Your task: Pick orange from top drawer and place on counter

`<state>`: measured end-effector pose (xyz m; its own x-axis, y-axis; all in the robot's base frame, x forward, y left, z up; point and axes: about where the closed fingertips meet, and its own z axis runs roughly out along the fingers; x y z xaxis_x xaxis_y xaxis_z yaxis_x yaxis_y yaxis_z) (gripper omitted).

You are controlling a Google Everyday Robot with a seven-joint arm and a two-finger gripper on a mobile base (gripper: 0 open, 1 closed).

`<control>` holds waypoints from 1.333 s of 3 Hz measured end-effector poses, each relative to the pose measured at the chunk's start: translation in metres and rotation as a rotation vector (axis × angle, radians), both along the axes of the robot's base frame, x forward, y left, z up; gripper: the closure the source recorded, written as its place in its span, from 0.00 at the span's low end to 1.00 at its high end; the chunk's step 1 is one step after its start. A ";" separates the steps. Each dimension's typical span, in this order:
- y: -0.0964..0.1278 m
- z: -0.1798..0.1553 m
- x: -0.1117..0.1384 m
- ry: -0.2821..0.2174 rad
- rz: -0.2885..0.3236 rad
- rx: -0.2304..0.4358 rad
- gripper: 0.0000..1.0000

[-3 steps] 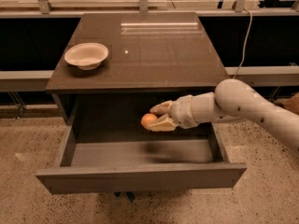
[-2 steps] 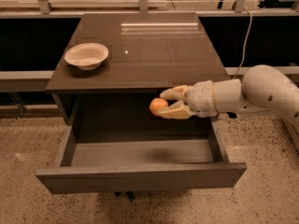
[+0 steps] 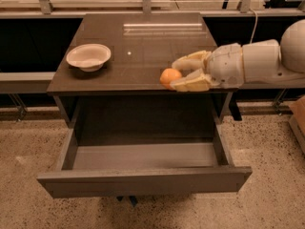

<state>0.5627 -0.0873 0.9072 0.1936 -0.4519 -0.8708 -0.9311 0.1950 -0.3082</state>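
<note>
In the 1 camera view we look down on the cabinet from the front. The gripper [image 3: 175, 75] reaches in from the right, a little above the level of the counter [image 3: 143, 46], just at its front edge and right of the middle. Its 2 pale fingers [image 3: 191, 60] pinch the orange [image 3: 167, 76], 1 finger behind the fruit and 1 in front, with the fruit showing at their tips. The orange sits over the front rim of the counter. We cannot tell whether it touches the glossy top or hangs just above it.

The white arm [image 3: 259, 61] runs off to the right edge of the picture, passing over the counter's right front corner.

On the counter's left side stands a white bowl [image 3: 88, 57], well apart from the orange and the gripper. The dark top mirrors a bright strip of light near its back edge.

Below, the top drawer [image 3: 143, 182] is pulled far out toward us, its flat grey front panel nearest the camera and its grey inner floor and walls in plain sight. The speckled floor [image 3: 28, 142] lies on both sides of it.
</note>
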 end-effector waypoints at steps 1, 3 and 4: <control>-0.002 0.031 0.031 0.025 -0.060 -0.028 1.00; 0.026 0.026 0.096 0.232 -0.191 -0.047 1.00; 0.048 0.004 0.113 0.318 -0.202 -0.038 1.00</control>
<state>0.6757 -0.0394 0.9111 -0.1804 -0.4863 -0.8550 -0.9253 0.3788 -0.0202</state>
